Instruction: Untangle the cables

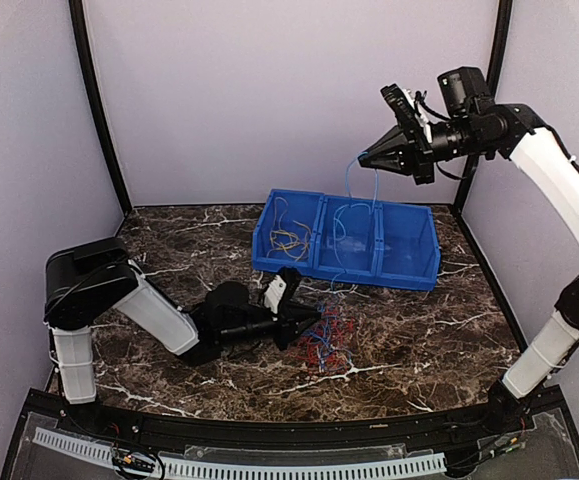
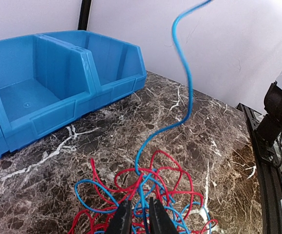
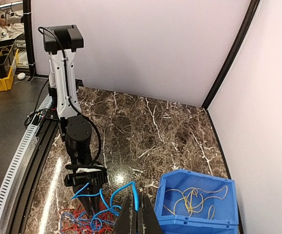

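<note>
The cables are a tangle of red and blue wires on the marble table, in front of the blue bin. My left gripper lies low at the tangle's left edge. In the left wrist view its jaws stand nearly closed on wires of the tangle. My right gripper is high above the bin, shut on one blue cable that hangs down to the tangle. That cable rises through the left wrist view and shows between the right jaws.
The bin has three compartments. The left one holds loose yellow wires, which also show in the right wrist view; the middle one is empty. Purple walls enclose the table.
</note>
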You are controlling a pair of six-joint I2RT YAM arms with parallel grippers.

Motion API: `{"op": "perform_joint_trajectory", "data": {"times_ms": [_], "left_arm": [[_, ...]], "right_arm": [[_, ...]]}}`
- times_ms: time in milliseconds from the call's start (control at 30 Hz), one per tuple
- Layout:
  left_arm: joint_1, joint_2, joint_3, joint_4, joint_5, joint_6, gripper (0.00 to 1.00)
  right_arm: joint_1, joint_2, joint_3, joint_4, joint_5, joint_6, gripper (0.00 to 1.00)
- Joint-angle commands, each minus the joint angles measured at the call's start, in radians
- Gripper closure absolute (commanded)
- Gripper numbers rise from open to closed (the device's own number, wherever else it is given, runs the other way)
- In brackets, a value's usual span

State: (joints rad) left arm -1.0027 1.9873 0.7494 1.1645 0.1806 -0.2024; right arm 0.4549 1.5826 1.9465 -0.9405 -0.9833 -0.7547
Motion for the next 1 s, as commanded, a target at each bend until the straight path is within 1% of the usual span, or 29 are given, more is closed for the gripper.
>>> {"op": "perform_joint_trajectory", "data": {"times_ms": [0,100,167,200,233,267,367,400,433,533,567,633,667,733,800,867,933,967], "left_arm": [[-0.004,-0.159,-0.018,-0.053,0.005,0.009,0.84],[-0.004,-0.245,-0.021,-0.126,-0.003,0.027,0.79],[-0.004,-0.296,-0.018,-0.178,-0.02,0.03,0.72],[-0.004,-0.312,-0.016,-0.192,-0.026,0.032,0.66],[-0.004,-0.344,-0.014,-0.221,-0.038,0.034,0.63],[-0.004,-0.36,-0.009,-0.232,-0.046,0.039,0.57],[-0.004,-0.416,-0.002,-0.249,-0.066,0.055,0.48],[-0.004,-0.422,0.013,-0.253,-0.062,0.067,0.44],[-0.004,-0.424,0.025,-0.273,-0.043,0.077,0.43],[-0.008,-0.407,0.127,-0.335,0.007,0.113,0.38],[-0.009,-0.39,0.17,-0.354,0.003,0.114,0.38],[-0.01,-0.359,0.224,-0.363,-0.06,0.088,0.35],[-0.01,-0.346,0.242,-0.363,-0.117,0.064,0.33],[-0.01,-0.301,0.299,-0.375,-0.175,0.049,0.32],[-0.01,-0.231,0.345,-0.365,-0.183,0.062,0.37],[-0.01,-0.182,0.36,-0.301,-0.112,0.071,0.4],[-0.01,-0.134,0.365,-0.24,-0.05,0.068,0.45],[-0.01,-0.12,0.376,-0.23,-0.035,0.062,0.51]], "right_arm": [[-0.003,-0.025,-0.089,0.077,0.016,0.038,1.0],[-0.002,-0.035,-0.13,0.1,0.021,0.049,1.0],[-0.002,-0.039,-0.148,0.106,0.024,0.051,1.0],[-0.003,-0.041,-0.156,0.11,0.025,0.051,1.0],[-0.002,-0.044,-0.167,0.112,0.026,0.051,1.0],[-0.003,-0.046,-0.176,0.115,0.026,0.051,1.0],[-0.002,-0.056,-0.203,0.123,0.026,0.053,1.0],[-0.002,-0.06,-0.21,0.124,0.025,0.053,1.0],[-0.004,-0.064,-0.218,0.127,0.023,0.055,1.0],[-0.002,-0.071,-0.239,0.135,0.019,0.06,1.0],[-0.001,-0.072,-0.245,0.138,0.017,0.061,1.0],[-0.001,-0.075,-0.253,0.141,0.011,0.065,1.0],[-0.001,-0.078,-0.256,0.141,0.006,0.066,1.0],[-0.001,-0.079,-0.254,0.142,-0.002,0.071,1.0],[-0.002,-0.081,-0.243,0.138,-0.007,0.075,1.0],[-0.001,-0.079,-0.226,0.13,-0.009,0.077,1.0],[-0.001,-0.079,-0.21,0.124,-0.013,0.078,1.0],[0.0,-0.077,-0.198,0.118,-0.016,0.079,1.0]]}}
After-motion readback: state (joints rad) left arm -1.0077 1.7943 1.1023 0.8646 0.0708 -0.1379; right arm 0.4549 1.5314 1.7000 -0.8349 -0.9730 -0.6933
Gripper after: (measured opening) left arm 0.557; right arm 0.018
